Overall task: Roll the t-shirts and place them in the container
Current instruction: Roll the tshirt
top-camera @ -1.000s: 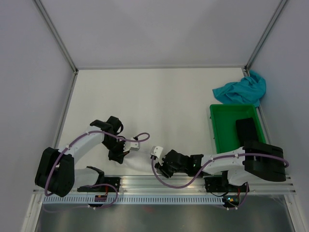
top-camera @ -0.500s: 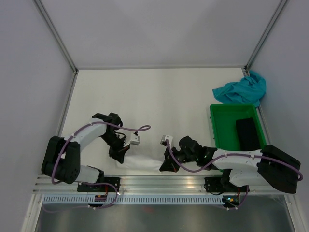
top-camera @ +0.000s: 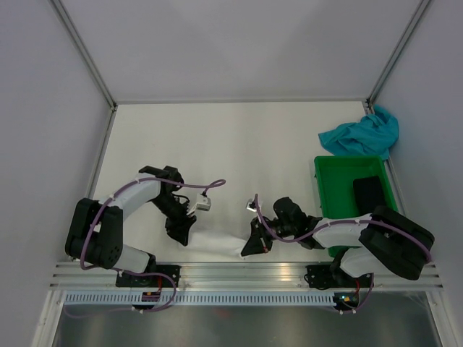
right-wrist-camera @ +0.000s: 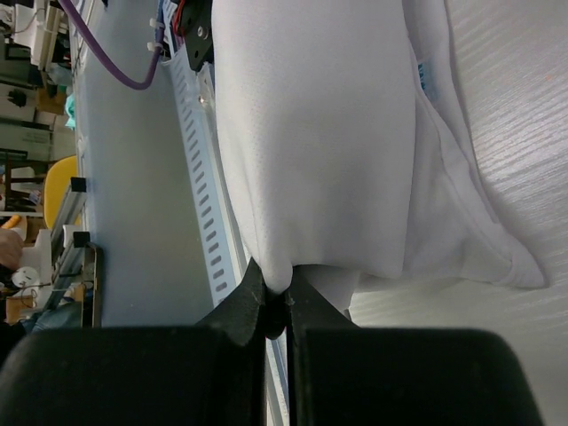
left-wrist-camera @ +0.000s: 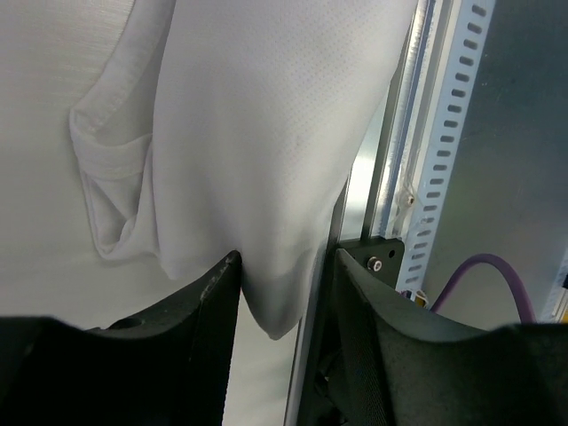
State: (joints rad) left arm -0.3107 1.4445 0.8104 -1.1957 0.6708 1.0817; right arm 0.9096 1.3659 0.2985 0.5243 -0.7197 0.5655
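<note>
The white shirt (top-camera: 215, 243) lies bunched left of the bin (top-camera: 338, 189). The right gripper (right-wrist-camera: 277, 284) pinches its end nearer the bin; the left gripper (left-wrist-camera: 286, 262), jaws spread, straddles the farther end. The teal shirt (top-camera: 362, 136) sits heaped just behind the bin.

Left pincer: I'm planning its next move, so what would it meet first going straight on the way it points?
The white shirt: a fold lies right between the left pincer's parted jaws, so it would likely press into cloth at once. Depth behind the cloth is unclear.
</note>
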